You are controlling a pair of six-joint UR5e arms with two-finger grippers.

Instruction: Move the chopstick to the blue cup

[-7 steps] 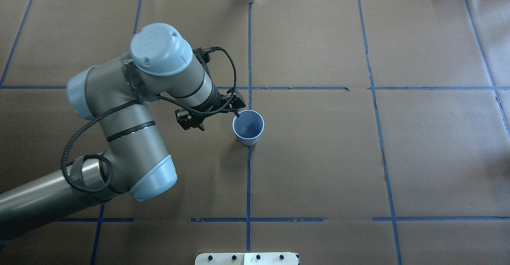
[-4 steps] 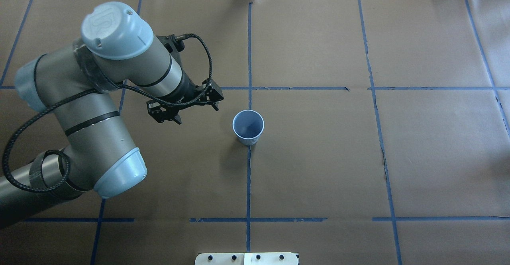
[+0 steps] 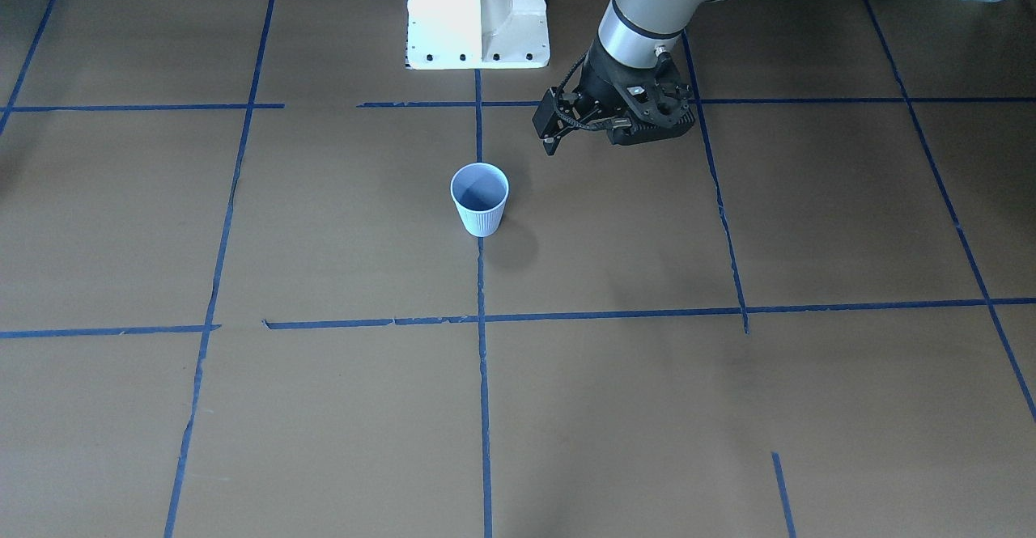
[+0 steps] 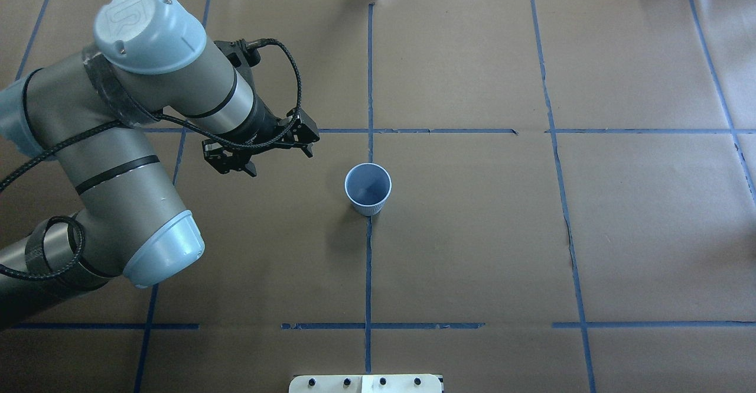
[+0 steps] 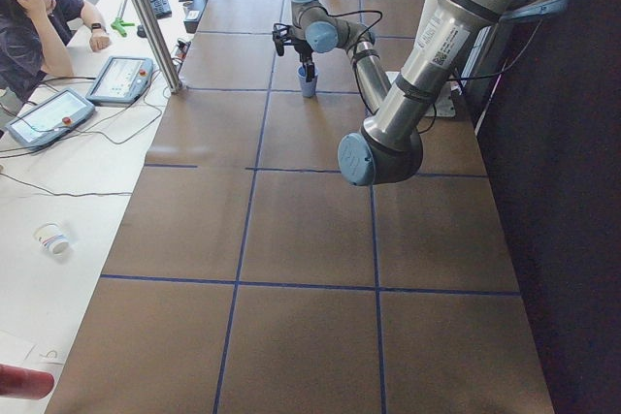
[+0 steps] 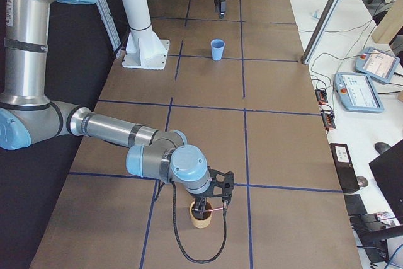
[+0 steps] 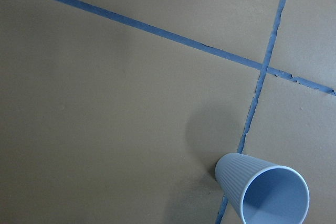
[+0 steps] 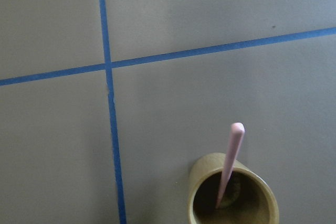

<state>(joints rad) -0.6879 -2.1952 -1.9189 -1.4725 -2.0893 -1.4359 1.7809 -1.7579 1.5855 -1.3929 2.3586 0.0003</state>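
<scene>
The blue cup stands upright and empty on the brown table on a blue tape line; it also shows in the front view and the left wrist view. My left gripper hangs above the table to the cup's left, apart from it and holding nothing; it is open. One pale pink chopstick stands in a tan cup. My right gripper is right over that tan cup; it is open.
The white robot base stands at the table's near edge behind the cup. A metal pole and control tablets are on the side bench. A seated operator is beside the table's end.
My left gripper has pulled back from the blue cup's rim, moving left and away from it. The cup has not moved.
</scene>
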